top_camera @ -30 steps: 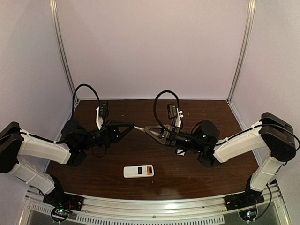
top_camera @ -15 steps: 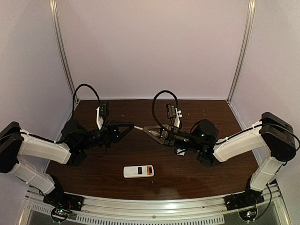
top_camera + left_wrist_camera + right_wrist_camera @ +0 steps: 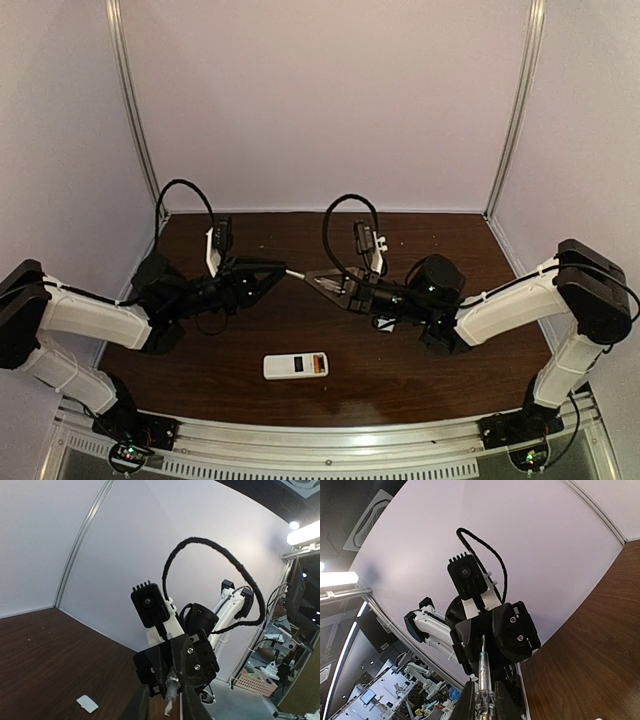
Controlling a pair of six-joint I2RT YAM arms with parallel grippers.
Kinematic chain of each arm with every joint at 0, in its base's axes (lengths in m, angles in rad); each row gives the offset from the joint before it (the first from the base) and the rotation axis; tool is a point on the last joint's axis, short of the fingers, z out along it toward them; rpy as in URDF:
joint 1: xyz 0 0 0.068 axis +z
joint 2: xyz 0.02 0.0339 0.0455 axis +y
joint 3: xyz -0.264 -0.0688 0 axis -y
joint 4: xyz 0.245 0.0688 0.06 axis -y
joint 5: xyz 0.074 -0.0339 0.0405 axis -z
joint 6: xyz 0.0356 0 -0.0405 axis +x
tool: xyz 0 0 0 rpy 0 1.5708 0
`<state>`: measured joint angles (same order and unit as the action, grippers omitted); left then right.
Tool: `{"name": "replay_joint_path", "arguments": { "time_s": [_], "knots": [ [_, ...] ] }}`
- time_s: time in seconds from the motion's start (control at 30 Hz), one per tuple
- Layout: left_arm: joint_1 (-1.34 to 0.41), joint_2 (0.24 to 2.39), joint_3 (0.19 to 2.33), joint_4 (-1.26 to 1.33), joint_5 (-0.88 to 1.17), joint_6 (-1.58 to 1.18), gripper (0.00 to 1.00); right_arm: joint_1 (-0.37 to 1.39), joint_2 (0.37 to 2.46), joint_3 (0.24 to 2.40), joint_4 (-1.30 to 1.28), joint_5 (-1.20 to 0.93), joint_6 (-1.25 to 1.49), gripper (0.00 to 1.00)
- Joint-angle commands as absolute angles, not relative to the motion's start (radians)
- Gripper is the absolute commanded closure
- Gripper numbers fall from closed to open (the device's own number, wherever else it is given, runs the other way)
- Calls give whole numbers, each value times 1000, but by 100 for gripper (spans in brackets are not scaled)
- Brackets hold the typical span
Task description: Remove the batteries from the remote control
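The remote control (image 3: 296, 365) lies flat on the dark table, near the front and in the middle, with an orange-red patch at its right end. The batteries cannot be told apart at this size. Both arms hover above the table, tip to tip. A screwdriver (image 3: 297, 273) bridges them. My right gripper (image 3: 481, 705) is shut on the clear handle (image 3: 483, 682). The metal shaft runs into my left gripper (image 3: 482, 641). Its fingers (image 3: 141, 707) flank the shaft. I cannot see whether they press on it.
A small white cover piece (image 3: 87, 703) lies on the table beneath the right arm. Pale walls with metal corner posts (image 3: 135, 120) close in the table at the back and sides. A rail (image 3: 330, 440) runs along the near edge.
My right gripper has edged left toward the left gripper and still holds the screwdriver's handle. The left arm and the remote control have stayed put.
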<state>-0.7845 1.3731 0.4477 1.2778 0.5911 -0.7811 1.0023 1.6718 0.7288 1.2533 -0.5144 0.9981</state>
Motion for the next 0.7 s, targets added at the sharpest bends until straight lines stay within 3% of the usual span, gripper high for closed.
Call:
{"name": "replay_joint_path", "arguments": {
  "time_s": [0.0,0.07,0.13,0.4,0.67],
  "knots": [
    [-778,1360,445,1240,555,-731,57,1007,1636,716,1231,-507,979,100],
    [-778,1329,438,1198,538,-711,39,1006,1618,699,1215,-499,964,100],
    [-778,1289,433,1125,516,-679,29,1007,1598,681,1183,-486,943,100],
    [-778,1093,379,890,402,-555,4,1007,1509,633,1054,-443,860,100],
    [-778,938,329,697,282,-473,3,1008,1385,649,759,-412,662,100]
  ]
}}
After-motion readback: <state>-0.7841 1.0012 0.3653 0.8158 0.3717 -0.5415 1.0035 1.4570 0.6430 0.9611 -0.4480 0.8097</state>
